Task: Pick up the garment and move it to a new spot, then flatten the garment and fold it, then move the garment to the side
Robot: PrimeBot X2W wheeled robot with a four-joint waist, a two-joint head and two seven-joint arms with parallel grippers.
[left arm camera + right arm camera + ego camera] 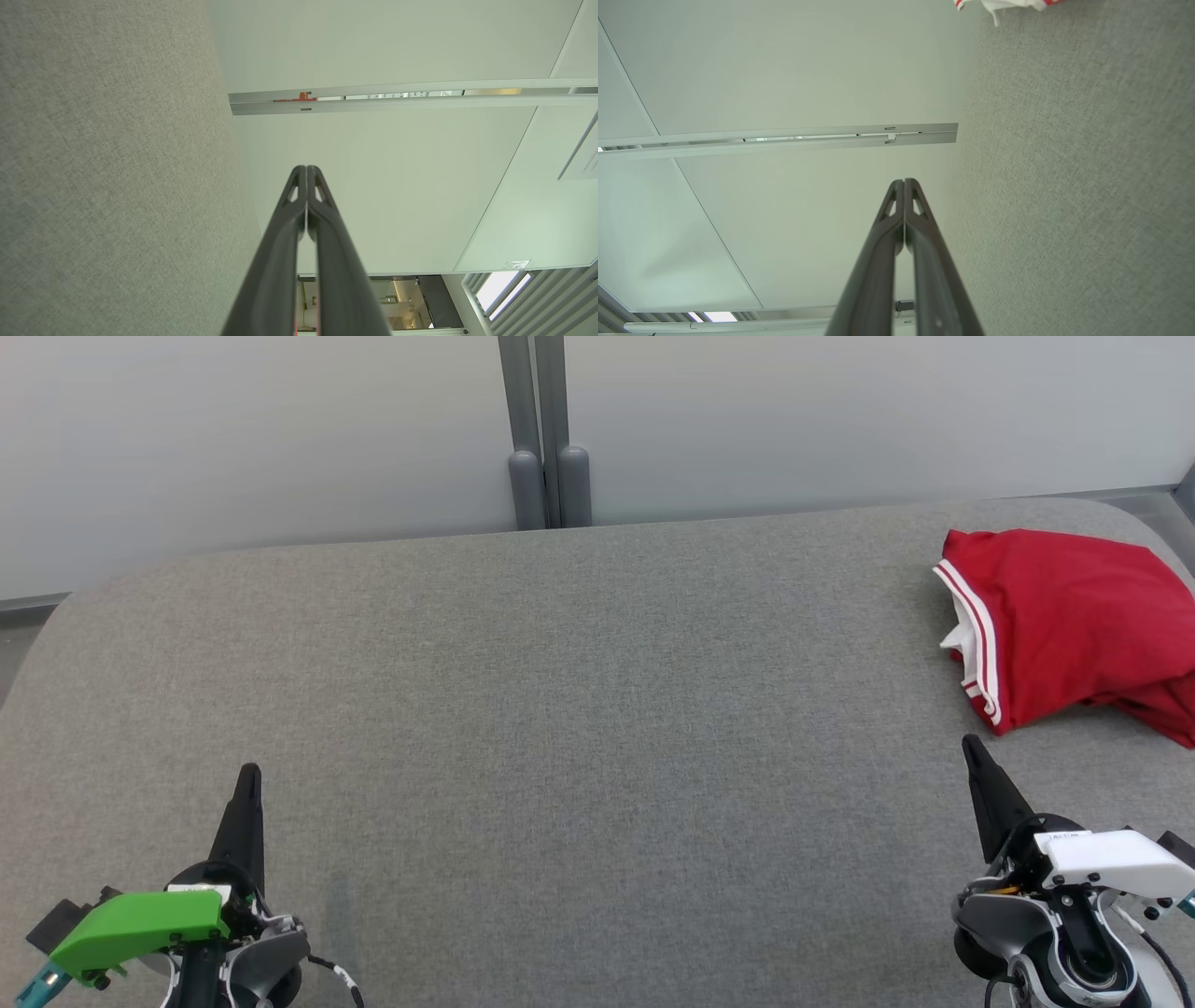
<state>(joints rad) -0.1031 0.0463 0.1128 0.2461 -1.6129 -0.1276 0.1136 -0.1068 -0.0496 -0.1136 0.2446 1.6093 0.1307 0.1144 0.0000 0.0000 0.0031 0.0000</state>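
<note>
Resting low at the near left, the left hand [248, 784] had its fingers pressed together on nothing. Grey table [579, 709] lay bare between. At the near right, the right hand [971, 751] was likewise closed and empty, just short of the red garment [1074, 616], which lay folded at the far right edge. Judging by this, the task looked finished, or else the pickup was about to start; a pickup would call for the right hand to part its fingers and reach forward.

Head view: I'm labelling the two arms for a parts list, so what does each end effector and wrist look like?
The left end effector has long, dark, tapering fingers on a round grey and black wrist with a bright green cover, a teal tip at its edge and a black-and-white cable. The right end effector has matching dark fingers, a white cover with small dark lettering and black screws, and a grey round joint.
</note>
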